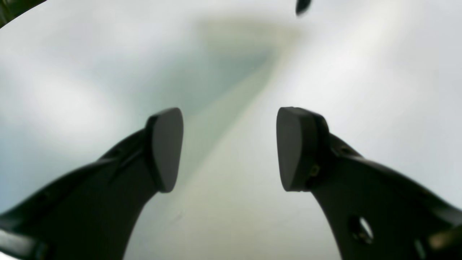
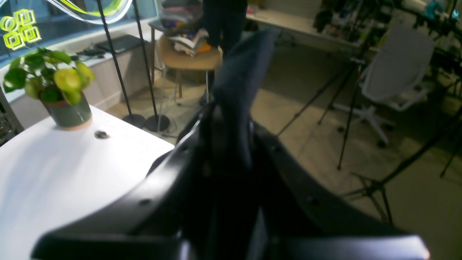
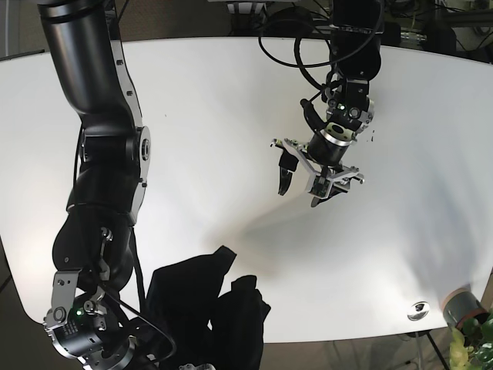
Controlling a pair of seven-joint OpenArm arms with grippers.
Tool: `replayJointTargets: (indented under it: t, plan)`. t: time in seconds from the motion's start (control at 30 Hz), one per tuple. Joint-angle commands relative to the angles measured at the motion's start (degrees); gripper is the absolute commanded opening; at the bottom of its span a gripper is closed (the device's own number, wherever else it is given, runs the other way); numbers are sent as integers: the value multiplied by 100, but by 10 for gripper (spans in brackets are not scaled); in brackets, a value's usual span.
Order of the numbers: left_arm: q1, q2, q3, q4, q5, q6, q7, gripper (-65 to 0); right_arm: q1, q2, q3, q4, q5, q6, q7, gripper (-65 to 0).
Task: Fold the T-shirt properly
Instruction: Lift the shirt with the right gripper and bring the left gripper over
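here, in the base view, the right arm [image 3: 100,154] runs down the left edge of the white table [image 3: 208,139], and its gripper [image 3: 166,351] sits high by the near edge, clamped on the black shirt [image 3: 208,308]. the shirt hangs bunched and crumpled from the raised gripper, in the air near that edge, left of centre. in the right wrist view the gripper [image 2: 227,119] is closed around a fold of the dark shirt [image 2: 242,76] that stands up between the fingers, with the table [image 2: 54,173] at lower left and a potted plant [image 2: 57,90] on its corner; beyond are floor, tripods and a white chair [image 2: 393,72]. further right in the base view, the left gripper [image 3: 308,185] hangs over bare table past centre, well apart from the shirt, its fingers spread and holding nothing. the left wrist view shows the same: the two dark pads [image 1: 166,148] stand wide apart over the blurred white table [image 1: 379,72]. the plant's pot [image 3: 462,308] shows at the table's near right corner, beside a small round metal fitting [image 3: 418,310].
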Motion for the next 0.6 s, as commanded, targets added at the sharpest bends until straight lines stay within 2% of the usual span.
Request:
replayJointTargets:
  t: [0.0,0.37,0.57]
  plan:
    - [-234,12,78,42,-27,-10,-134,-272,-7,-163,15,91,81,-26,251,-631]
    - [-296,-15,324,-397,-27,-10,-143,-272,-1203,-418,15,381,81,-26,278,-631]
    - [-516,29,614,-819,-36,-10,-160,-272,-1308,-418,15,478,81,-26,287,-631]
